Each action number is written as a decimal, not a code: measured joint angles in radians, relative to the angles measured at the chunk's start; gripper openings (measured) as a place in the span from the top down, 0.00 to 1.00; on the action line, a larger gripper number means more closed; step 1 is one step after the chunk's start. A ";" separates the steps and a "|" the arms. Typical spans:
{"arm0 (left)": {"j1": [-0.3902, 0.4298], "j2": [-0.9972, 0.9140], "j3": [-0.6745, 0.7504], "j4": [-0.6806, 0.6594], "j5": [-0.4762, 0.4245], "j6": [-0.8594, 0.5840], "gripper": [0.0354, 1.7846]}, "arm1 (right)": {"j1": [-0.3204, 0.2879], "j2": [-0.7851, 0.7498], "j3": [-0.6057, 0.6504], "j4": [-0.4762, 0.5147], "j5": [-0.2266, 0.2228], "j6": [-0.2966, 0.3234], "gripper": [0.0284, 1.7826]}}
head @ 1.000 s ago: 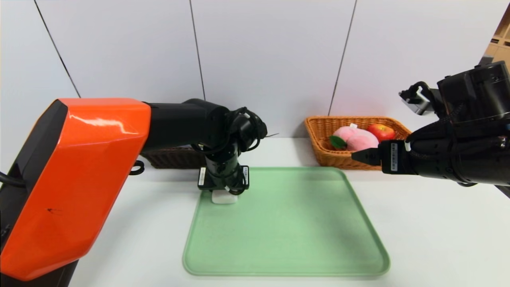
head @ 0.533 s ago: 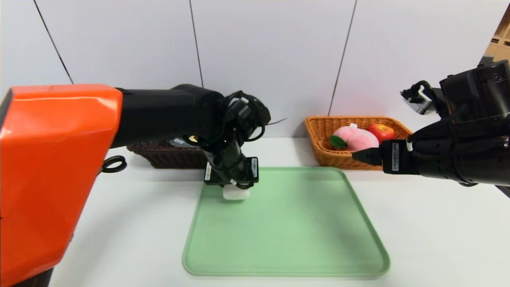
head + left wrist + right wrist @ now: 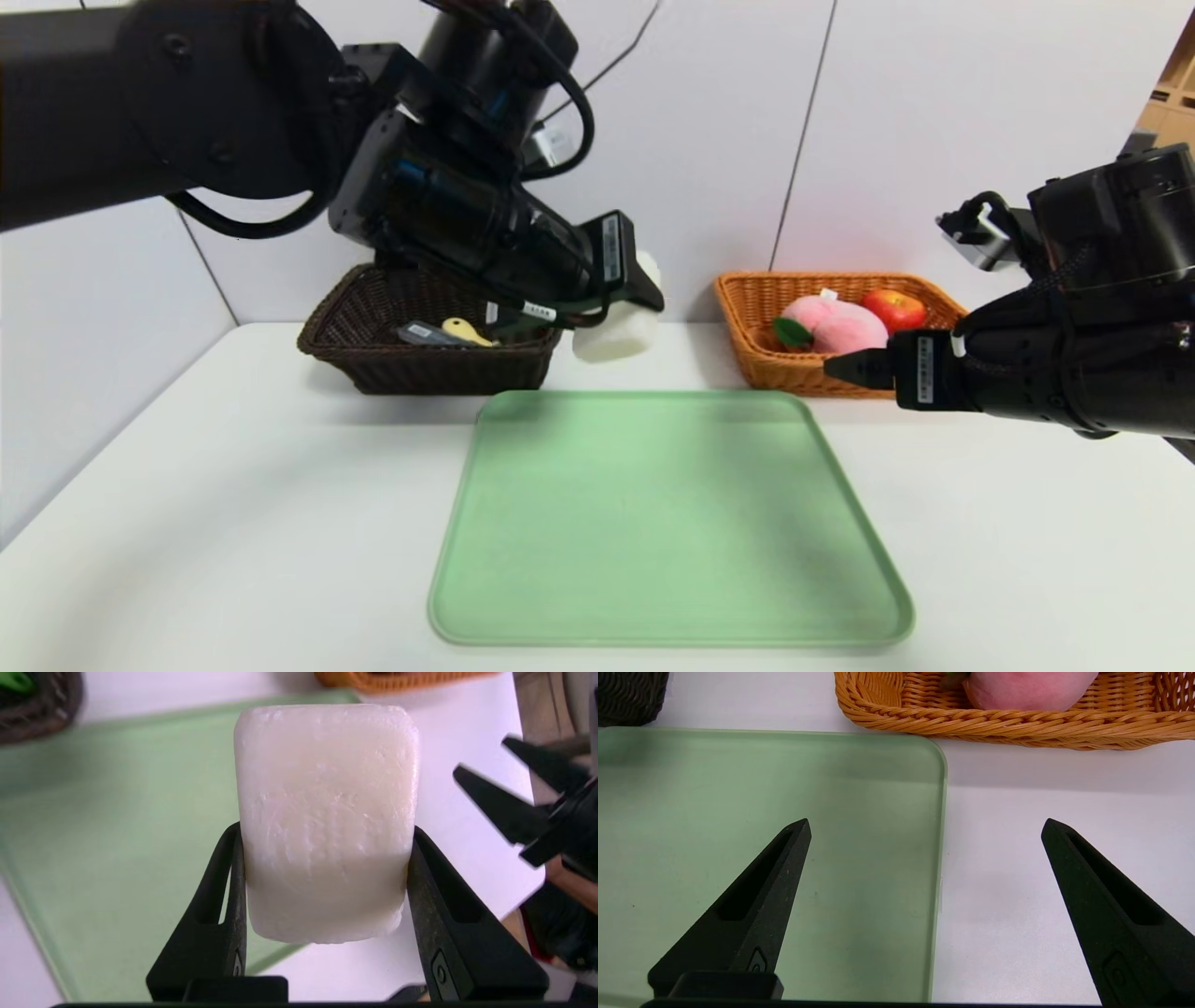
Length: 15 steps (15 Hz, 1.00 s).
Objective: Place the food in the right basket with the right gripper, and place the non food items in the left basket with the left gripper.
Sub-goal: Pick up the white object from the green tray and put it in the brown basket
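My left gripper [image 3: 644,301] is shut on the white rounded block [image 3: 611,338] and holds it in the air just right of the dark brown basket [image 3: 373,369], above the tray's far left corner. In the left wrist view the block [image 3: 324,816] sits between both fingers [image 3: 233,891]. The grey case [image 3: 425,333] and the yellow fork [image 3: 465,329] lie in the dark basket. The orange-tan basket [image 3: 794,369] holds the pink peach [image 3: 836,327] and the apple [image 3: 894,308]; the strawberry is hidden. My right gripper [image 3: 924,828] is open and empty over the tray's right edge, and shows in the head view [image 3: 854,367].
A green tray [image 3: 672,523] lies bare in the middle of the white table [image 3: 1027,560]. Both baskets stand along the back wall. The tray [image 3: 738,779] and the orange-tan basket [image 3: 1017,718] show in the right wrist view.
My left gripper has lifted the white block off the tray's far left corner and swung up and a little to the right. The right arm has not moved.
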State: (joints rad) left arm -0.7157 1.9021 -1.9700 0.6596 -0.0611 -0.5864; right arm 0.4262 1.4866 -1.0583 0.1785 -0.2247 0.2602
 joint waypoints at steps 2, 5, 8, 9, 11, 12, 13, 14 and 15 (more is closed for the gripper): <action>0.015 -0.011 0.000 -0.038 0.151 0.013 0.47 | -0.001 0.000 0.000 0.000 -0.001 0.000 0.04; 0.093 -0.002 0.000 -0.064 0.283 0.067 0.47 | -0.001 -0.001 0.001 0.001 -0.001 0.001 0.04; 0.191 0.040 0.000 -0.112 0.329 0.102 0.47 | -0.001 -0.004 0.005 0.001 -0.001 0.001 0.04; 0.233 0.065 0.000 -0.123 0.333 0.116 0.47 | -0.001 -0.004 0.006 0.001 -0.001 0.002 0.04; 0.301 0.111 0.001 -0.158 0.334 0.128 0.47 | -0.004 -0.006 0.006 0.004 -0.001 0.002 0.04; 0.334 0.137 0.001 -0.186 0.332 0.138 0.47 | -0.008 -0.006 0.005 0.006 -0.001 0.004 0.04; 0.358 0.162 0.001 -0.209 0.330 0.150 0.47 | -0.011 -0.006 0.005 0.008 -0.001 0.006 0.04; 0.373 0.183 0.001 -0.221 0.329 0.159 0.47 | -0.011 -0.006 0.005 0.009 0.000 0.007 0.04; 0.386 0.206 0.001 -0.238 0.328 0.165 0.47 | -0.012 -0.006 0.005 0.008 0.000 0.008 0.04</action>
State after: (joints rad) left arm -0.3300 2.1085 -1.9685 0.4213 0.2668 -0.4217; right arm 0.4145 1.4811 -1.0536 0.1862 -0.2245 0.2683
